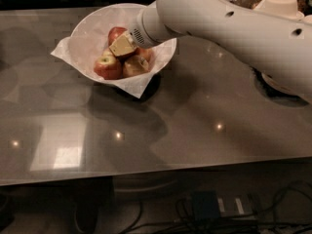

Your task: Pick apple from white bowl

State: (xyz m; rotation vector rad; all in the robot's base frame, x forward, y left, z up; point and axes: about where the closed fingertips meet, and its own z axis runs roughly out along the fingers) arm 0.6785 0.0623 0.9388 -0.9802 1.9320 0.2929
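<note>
The white bowl (87,30), lined with white paper whose corners stick out over the rim, stands on the glossy table at the back left. It holds several apples. The deepest red apple (115,33) lies at the back, and two yellower red-blushed apples (108,67) (136,65) lie in front. My gripper (123,46) reaches in from the right on the white arm (219,23). It sits down among the apples, just in front of the red one and partly covering it. No sticker shows.
Stacked pale plates (280,5) stand at the back right behind the arm. A dark round object (280,89) lies under the arm at the right. The table's front edge (156,172) runs across the bottom, with cables on the floor below.
</note>
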